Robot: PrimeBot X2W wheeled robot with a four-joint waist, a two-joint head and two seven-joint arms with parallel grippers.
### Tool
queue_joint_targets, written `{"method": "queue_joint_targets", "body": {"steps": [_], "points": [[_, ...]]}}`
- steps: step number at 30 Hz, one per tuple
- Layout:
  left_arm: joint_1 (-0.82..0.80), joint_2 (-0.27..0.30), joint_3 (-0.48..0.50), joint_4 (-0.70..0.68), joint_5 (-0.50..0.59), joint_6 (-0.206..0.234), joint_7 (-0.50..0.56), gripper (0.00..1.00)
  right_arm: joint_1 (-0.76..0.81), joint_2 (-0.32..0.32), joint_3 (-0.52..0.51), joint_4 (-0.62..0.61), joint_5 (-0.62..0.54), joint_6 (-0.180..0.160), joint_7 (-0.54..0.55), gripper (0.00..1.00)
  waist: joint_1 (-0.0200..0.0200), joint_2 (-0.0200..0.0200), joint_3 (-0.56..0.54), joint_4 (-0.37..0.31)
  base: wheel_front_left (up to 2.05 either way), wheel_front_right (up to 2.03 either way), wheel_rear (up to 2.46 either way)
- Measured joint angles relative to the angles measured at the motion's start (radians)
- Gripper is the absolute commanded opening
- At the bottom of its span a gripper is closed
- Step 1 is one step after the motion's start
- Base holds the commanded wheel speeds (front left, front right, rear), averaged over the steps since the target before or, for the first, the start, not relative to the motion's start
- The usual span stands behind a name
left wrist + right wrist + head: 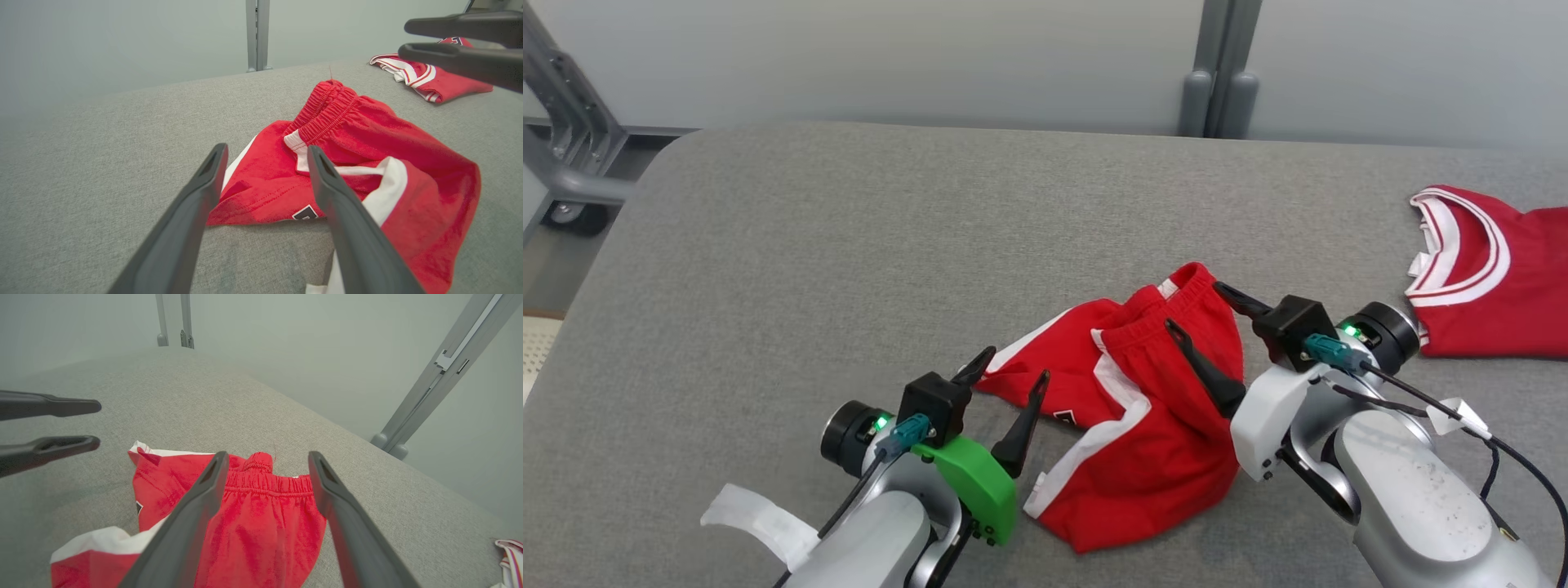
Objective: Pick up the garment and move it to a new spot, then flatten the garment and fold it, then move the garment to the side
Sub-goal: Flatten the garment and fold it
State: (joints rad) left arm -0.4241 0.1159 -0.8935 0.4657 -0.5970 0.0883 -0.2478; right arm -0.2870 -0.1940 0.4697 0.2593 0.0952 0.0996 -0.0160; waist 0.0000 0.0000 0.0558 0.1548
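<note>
Spread and empty, the left pincer (pixel 1018 363) and right pincer (pixel 1193 304) flank the crumpled red shorts (pixel 1143 425); flattening is likely in hand. Next: pinch near the waistband with the right pincer alone.

Bright even light, soft shadows, wrist-view backgrounds hazy

No legible text; illegible dark mark (pixel 305 212) on red shorts (pixel 359 130)
</note>
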Motion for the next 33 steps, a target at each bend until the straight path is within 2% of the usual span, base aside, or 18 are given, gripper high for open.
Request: {"method": "queue_joint_targets", "body": {"steps": [12,21,23,24,25,26,30,33], "points": [[0.032,0.000,0.102,-0.066,0.002,0.010,-0.001,1.00,-0.117,-0.038,0.132,0.169,-0.052,0.025,0.147,1.00,0.0000,0.0000,0.025,0.133,0.00,0.00,0.00],[0.060,0.000,0.154,-0.119,0.026,0.018,-0.004,1.00,-0.186,-0.060,0.230,0.271,-0.066,0.025,0.239,1.00,0.0000,0.0000,0.045,0.172,0.00,0.00,0.00],[0.070,0.001,0.168,-0.125,0.036,0.019,-0.004,1.00,-0.196,-0.060,0.269,0.280,-0.058,0.025,0.248,0.45,0.0000,0.0000,0.046,0.170,0.00,0.00,0.00],[0.077,0.002,0.178,-0.127,0.040,0.019,-0.004,1.00,-0.200,-0.059,0.286,0.282,-0.052,0.025,0.249,0.36,0.0000,0.0000,0.045,0.167,0.00,0.00,0.00],[0.082,0.005,0.183,-0.128,0.044,0.019,-0.004,1.00,-0.203,-0.059,0.299,0.283,-0.045,0.025,0.251,0.16,0.0000,0.0000,0.045,0.163,0.00,0.00,0.00],[0.087,0.006,0.188,-0.130,0.048,0.019,-0.004,1.00,-0.207,-0.059,0.310,0.285,-0.039,0.025,0.252,0.00,0.0000,0.0000,0.045,0.159,0.00,0.00,0.00],[0.102,0.009,0.209,-0.145,0.057,0.019,-0.004,1.00,-0.228,-0.065,0.328,0.290,-0.019,0.025,0.254,0.00,0.0000,0.0000,0.044,0.139,0.00,0.00,0.00],[0.111,0.016,0.218,-0.152,0.065,0.019,-0.004,1.00,-0.247,-0.071,0.306,0.282,0.006,0.025,0.225,0.00,0.0000,0.0000,0.043,0.119,0.00,0.00,0.00]]}}
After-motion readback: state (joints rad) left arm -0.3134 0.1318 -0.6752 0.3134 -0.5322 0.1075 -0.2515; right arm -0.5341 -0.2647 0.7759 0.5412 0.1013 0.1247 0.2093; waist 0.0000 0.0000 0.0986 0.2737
